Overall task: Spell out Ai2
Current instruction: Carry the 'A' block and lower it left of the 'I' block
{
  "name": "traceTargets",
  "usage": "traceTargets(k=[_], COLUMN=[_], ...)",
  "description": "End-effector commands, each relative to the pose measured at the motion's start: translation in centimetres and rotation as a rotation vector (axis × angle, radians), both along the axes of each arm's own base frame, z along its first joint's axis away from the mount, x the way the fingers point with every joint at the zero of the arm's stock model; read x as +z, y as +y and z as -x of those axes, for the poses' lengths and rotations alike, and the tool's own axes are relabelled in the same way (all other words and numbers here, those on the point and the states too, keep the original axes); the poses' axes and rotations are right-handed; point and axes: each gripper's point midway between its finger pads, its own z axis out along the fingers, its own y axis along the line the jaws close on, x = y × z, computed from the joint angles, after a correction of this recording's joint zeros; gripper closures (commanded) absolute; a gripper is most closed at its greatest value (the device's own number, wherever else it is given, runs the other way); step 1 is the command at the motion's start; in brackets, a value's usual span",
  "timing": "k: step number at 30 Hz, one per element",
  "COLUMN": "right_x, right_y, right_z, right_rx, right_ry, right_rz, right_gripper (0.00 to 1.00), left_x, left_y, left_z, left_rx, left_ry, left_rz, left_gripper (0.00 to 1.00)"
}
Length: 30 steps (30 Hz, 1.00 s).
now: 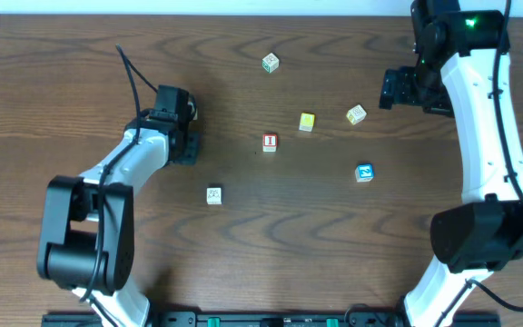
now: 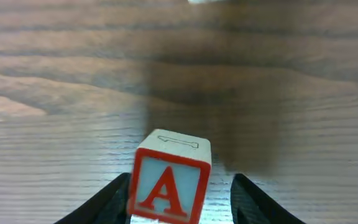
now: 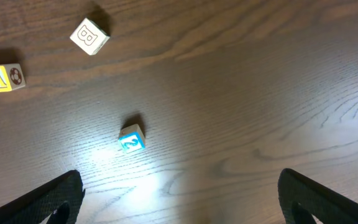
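Left jaws apart around A block (image 2: 168, 186), blue 2 block (image 3: 131, 138)

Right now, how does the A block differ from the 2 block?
A block has red print; 2 block is blue. A block sits between the fingers of the open left hand; 2 block lies free on the table, clear of the right hand. Both are printed cubes.
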Motion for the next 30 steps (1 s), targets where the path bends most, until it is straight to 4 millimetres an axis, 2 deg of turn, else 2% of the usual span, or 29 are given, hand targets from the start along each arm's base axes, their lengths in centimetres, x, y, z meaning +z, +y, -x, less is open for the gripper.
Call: traceTargets(k=[1, 4, 12, 13, 15, 16, 23, 26, 30], right_x=[0.6, 0.7, 0.6, 0.7, 0.6, 0.7, 0.7, 0.7, 0.7], right_y=[-0.5, -0.5, -0.5, -0.5, -0.5, -0.5, -0.5, -0.5, -0.5], right_z=[0.0, 0.0, 0.0, 0.0, 0.0, 0.0, -0.2, -0.2, -0.2], right_rx=[-0.002, -0.002, -0.002, -0.002, -0.002, -0.002, -0.002, -0.002, -0.002], right_ry=[-0.017, -0.018, -0.017, -0.018, -0.018, -0.018, -0.026, -0.026, -0.026], right_rz=[0.011, 0.011, 0.011, 0.011, 0.011, 0.011, 0.010, 0.010, 0.010], right_gripper=[0.01, 0.01, 0.01, 0.01, 0.01, 0.01, 0.01, 0.01, 0.01], left_x=[-0.8, -1.0, -0.7, -0.7, -0.7, -0.7, -0.7, -0.5, -0.2], left_y=[0.0, 0.0, -0.1, -0.1, -0.2, -0.3, -3.4, -5.4, -8.3], left_z=[-0.3, -0.2, -1.2, -1.3, -1.3, -1.3, -0.7, -0.7, -0.9], left_rx=[-0.010, -0.010, -0.009, -0.009, 0.006, 0.017, 0.071, 0.059, -0.002], left_ry=[0.016, 0.023, -0.020, -0.024, -0.026, -0.025, 0.005, 0.009, -0.033], left_rz=[-0.004, -0.003, 0.000, 0.001, 0.010, 0.019, 0.197, 0.266, 0.252], left_gripper=[0.53, 0.60, 0.60, 0.62, 0.74, 0.75, 0.76, 0.76, 0.75])
